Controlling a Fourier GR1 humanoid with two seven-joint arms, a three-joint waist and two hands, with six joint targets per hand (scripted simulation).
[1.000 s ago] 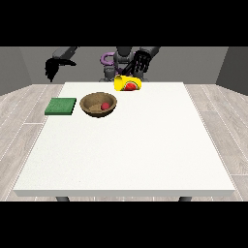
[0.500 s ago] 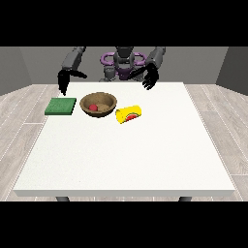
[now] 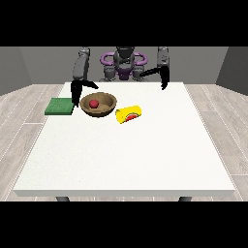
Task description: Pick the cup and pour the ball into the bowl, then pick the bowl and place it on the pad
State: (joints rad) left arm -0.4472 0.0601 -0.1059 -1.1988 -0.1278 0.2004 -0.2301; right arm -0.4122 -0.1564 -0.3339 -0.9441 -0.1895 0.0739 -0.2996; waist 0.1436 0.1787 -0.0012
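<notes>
A brown wooden bowl [image 3: 99,104] stands on the white table [image 3: 126,160] at the back left, with a red ball [image 3: 94,103] inside it. Just right of the bowl a yellow cup [image 3: 129,114] lies on its side, the red picture printed on it turned towards the camera. A green pad [image 3: 59,106] lies flat to the left of the bowl. The hand at the view's left [image 3: 75,92] hangs open between pad and bowl, fingers pointing down beside the bowl's left rim. The hand at the view's right [image 3: 164,79] hangs open over the table's back edge, holding nothing.
The robot's torso [image 3: 124,65] stands behind the table's far edge. A wide stretch of bare white tabletop lies between the objects and the front edge. Grey wooden floor surrounds the table.
The cup left the hand at the view's right and now lies on the table beside the bowl. That hand drew back to the right. The other hand came down beside the bowl.
</notes>
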